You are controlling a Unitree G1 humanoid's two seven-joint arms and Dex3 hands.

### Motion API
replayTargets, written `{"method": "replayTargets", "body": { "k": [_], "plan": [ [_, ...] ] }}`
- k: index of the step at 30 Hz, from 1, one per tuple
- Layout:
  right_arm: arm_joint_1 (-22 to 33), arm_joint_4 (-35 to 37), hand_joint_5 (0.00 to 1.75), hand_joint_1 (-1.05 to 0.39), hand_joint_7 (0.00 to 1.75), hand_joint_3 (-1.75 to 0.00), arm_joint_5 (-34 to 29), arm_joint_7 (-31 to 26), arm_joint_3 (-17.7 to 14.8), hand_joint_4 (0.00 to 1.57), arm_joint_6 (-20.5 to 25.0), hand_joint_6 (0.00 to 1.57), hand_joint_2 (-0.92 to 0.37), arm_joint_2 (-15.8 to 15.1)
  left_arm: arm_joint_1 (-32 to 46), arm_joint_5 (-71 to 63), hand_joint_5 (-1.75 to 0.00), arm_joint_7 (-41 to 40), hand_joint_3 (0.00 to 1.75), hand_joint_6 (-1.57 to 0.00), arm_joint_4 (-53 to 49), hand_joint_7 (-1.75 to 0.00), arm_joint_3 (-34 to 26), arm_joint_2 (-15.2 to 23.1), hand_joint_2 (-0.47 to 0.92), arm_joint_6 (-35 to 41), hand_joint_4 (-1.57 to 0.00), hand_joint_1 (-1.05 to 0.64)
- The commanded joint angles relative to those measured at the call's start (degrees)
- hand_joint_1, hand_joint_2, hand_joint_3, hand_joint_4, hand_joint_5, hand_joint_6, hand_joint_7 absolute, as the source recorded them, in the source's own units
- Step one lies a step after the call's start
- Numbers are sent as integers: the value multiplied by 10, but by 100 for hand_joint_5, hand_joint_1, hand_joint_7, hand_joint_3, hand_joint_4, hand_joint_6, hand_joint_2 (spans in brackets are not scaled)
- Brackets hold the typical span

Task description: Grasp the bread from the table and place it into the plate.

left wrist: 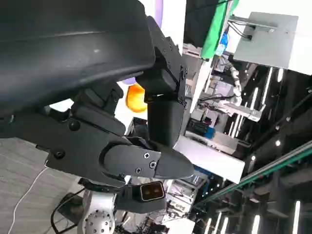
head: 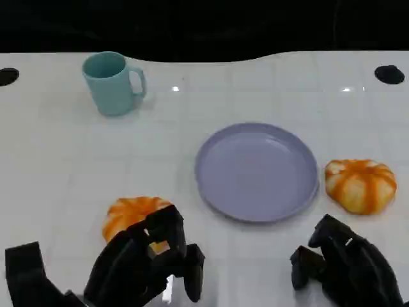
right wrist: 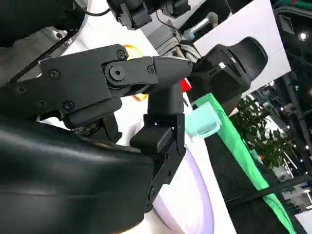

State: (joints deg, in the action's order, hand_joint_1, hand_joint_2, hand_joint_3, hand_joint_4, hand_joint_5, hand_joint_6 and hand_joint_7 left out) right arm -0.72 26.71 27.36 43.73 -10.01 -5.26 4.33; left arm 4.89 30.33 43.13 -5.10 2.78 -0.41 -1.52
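Note:
Two orange, pumpkin-shaped breads lie on the white table. One bread [head: 131, 214] is at the near left and the other bread [head: 360, 184] sits just right of the lilac plate [head: 255, 171], which has nothing on it. My left hand [head: 144, 262] hangs over the near side of the left bread with its fingers apart, partly hiding it; a grip does not show. The left wrist view shows that bread [left wrist: 135, 97] past the fingers [left wrist: 163, 117]. My right hand [head: 345, 265] is near the front edge, short of the right bread, holding nothing.
A teal mug [head: 114, 83] stands at the far left, and it appears as the mug [right wrist: 202, 122] in the right wrist view, beside the plate rim [right wrist: 195, 204]. Two black round holes [head: 388, 74] mark the table's far corners.

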Motion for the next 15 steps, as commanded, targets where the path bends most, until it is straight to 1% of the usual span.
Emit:
{"method": "replayTargets", "body": {
  "k": [1, 9, 15],
  "plan": [
    [0, 7, 166, -54, 138, -25, 2, 1, -1, 78, -2, 70, -92, -4, 0, 2, -175, 3, 23, -63, 0, -175, -5, 5, 92, 7, -88, -69],
    [1, 1, 166, -56, 141, -24, 0, -6, 0, 80, 3, 71, -92, -4, 2, -4, -175, 0, 24, -64, 3, -175, -3, 5, 92, 1, -88, -71],
    [2, 3, 164, -54, 138, -22, 4, 0, -2, 79, 3, 70, -92, -4, 2, -1, -175, 6, 25, -62, 0, -174, -3, 3, 92, -3, -87, -68]
  ]
}}
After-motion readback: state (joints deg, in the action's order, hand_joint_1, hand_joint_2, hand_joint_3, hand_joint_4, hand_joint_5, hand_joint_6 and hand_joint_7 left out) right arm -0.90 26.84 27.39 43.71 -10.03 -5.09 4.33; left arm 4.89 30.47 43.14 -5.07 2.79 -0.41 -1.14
